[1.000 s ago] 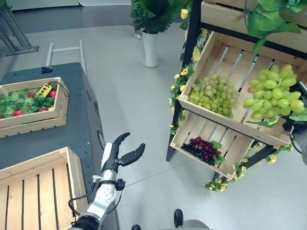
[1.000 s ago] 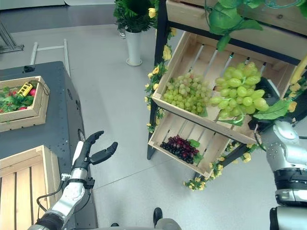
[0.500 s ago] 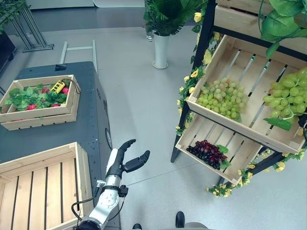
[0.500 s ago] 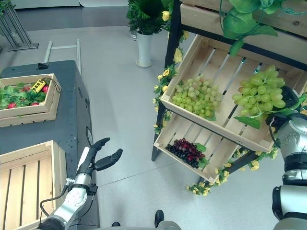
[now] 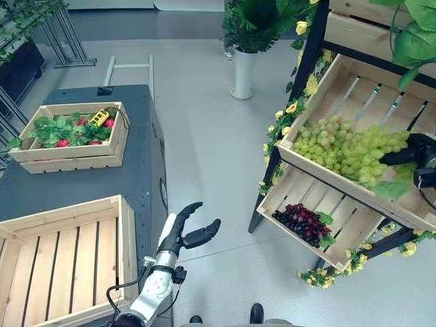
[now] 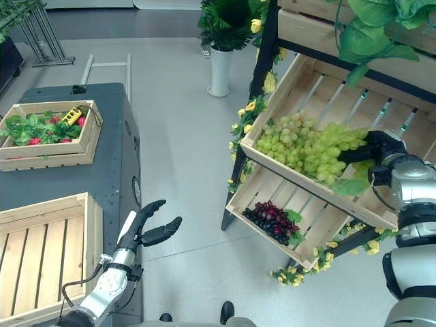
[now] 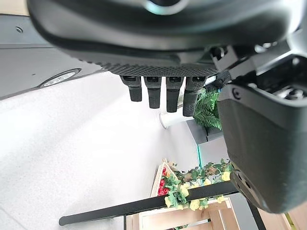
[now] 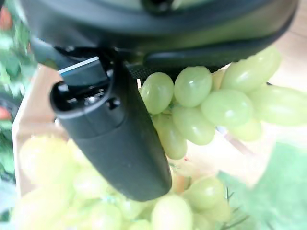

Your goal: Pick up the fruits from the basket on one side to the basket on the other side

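Right hand (image 6: 379, 148): at 3 o'clock, reached into the middle crate (image 6: 402, 116) on the rack; its thumb and fingers are curled round the green grapes (image 6: 340, 146).
Green grapes: one bunch is held just over the crate, touching a second bunch (image 6: 286, 139) that lies in it.
Left hand (image 6: 146, 228): at 7 o'clock, over the floor, fingers loose and apart, nothing held.
Empty crate (image 5: 61, 262): at 8 o'clock on the dark table (image 5: 82, 184); likely where the fruit came from.
Dark grapes (image 6: 269, 219): in the lower crate.
How it handles: grapes are judged soft, light and easy to squash or shake loose.
Where to hold: best held near the stem, with the bunch hanging below.
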Robot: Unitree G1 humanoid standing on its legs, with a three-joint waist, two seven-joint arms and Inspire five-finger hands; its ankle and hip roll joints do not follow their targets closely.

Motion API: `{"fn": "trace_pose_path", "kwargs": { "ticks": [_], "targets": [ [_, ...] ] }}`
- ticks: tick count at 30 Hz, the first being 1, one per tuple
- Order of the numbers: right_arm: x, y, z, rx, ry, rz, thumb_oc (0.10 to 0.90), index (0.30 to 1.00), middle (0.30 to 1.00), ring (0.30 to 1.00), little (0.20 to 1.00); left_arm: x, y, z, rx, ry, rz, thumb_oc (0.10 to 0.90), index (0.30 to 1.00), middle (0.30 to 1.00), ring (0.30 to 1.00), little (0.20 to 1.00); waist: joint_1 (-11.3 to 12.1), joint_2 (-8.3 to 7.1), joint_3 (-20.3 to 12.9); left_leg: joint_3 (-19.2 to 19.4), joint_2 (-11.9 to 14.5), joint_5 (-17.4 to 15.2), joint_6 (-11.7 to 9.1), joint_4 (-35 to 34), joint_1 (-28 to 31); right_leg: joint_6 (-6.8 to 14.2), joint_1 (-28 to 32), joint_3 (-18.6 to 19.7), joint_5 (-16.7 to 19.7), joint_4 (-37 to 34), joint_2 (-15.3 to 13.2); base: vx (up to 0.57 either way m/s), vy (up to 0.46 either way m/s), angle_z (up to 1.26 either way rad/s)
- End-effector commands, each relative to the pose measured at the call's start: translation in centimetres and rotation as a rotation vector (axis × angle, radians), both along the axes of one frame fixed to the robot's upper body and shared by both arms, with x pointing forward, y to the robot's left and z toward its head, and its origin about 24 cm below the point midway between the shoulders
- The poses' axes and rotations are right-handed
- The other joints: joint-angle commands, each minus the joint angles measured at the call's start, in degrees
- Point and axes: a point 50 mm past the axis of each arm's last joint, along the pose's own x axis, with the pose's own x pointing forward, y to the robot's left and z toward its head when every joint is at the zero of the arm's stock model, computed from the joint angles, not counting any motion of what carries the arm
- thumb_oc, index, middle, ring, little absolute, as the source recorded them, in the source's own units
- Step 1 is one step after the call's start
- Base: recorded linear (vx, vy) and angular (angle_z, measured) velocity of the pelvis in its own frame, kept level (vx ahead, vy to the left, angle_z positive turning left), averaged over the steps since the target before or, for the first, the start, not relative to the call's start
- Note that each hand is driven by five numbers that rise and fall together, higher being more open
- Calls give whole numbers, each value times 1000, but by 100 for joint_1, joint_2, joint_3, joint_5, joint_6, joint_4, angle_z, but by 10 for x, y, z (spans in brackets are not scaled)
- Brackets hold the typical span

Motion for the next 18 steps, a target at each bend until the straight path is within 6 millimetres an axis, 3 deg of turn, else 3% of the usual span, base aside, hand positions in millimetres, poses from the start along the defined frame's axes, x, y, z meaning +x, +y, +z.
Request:
{"fn": "trace_pose_path", "kwargs": {
  "ticks": [1, 13, 18],
  "targets": [
    [4, -6, 101, -169, -296, 3, 800, 900, 900, 900, 900, 31, -14, 43, -38, -246, -117, 800, 900, 900, 900, 900, 97, -243, -359, -73, -276, -939, 252, 151, 87, 29, 514, 49, -837, 164, 51, 0, 0, 0],
    [-1, -9, 104, -281, -265, 1, 800, 900, 900, 900, 900, 32, -11, 47, -31, -258, -121, 800, 900, 900, 900, 900, 44, -246, -333, -24, -273, -961, 270, 188, 58, 44, 467, 124, -838, 197, 44, 0, 0, 0],
    [2, 1, 112, -316, -302, 57, 800, 900, 900, 900, 900, 30, -9, 45, -27, -254, -104, 800, 900, 900, 900, 900, -31, -246, -348, 36, -259, -960, 272, 181, 69, 41, 443, 179, -848, 213, 53, 5, -3, -1]
  ]
}}
